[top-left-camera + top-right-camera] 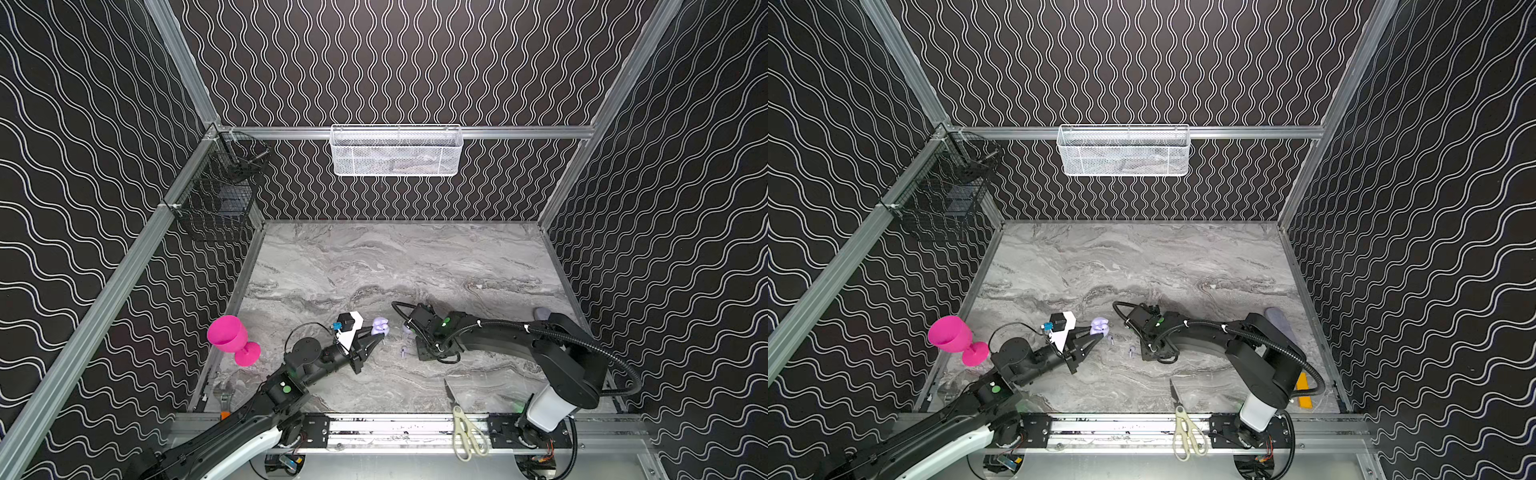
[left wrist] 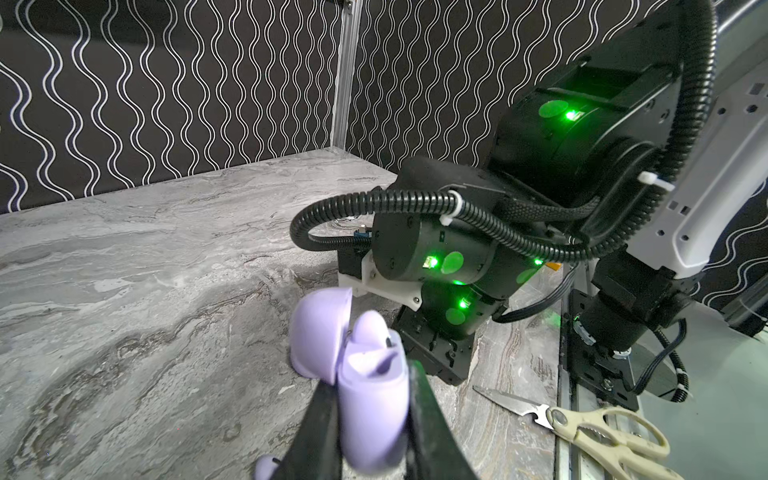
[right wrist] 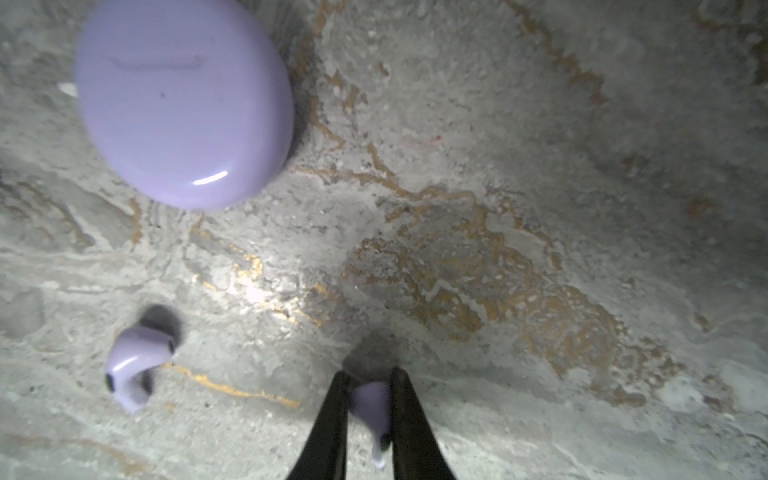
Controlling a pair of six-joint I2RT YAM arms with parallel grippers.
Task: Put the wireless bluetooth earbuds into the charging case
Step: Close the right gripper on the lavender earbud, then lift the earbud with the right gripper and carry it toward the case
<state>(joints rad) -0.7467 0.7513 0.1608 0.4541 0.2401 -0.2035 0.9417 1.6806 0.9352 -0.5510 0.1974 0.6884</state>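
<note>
Marble tabletop [image 1: 415, 266], right gripper [image 3: 370, 372] pinching earbud [image 3: 372, 409], stem along fingers [image 3: 409, 415], left gripper [image 2: 368, 376] clamping case [image 2: 370, 415].

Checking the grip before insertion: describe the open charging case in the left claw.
The charging case is glossy lavender plastic, rounded, its lid hinged open. It stands roughly upright, pinched between the left claw's black fingers, over the table's front half. One rounded bud seems seated inside; the pale socket beside it looks empty.

Open lavender case [image 2: 370, 403]; loose earbud [image 3: 133, 365]
</note>
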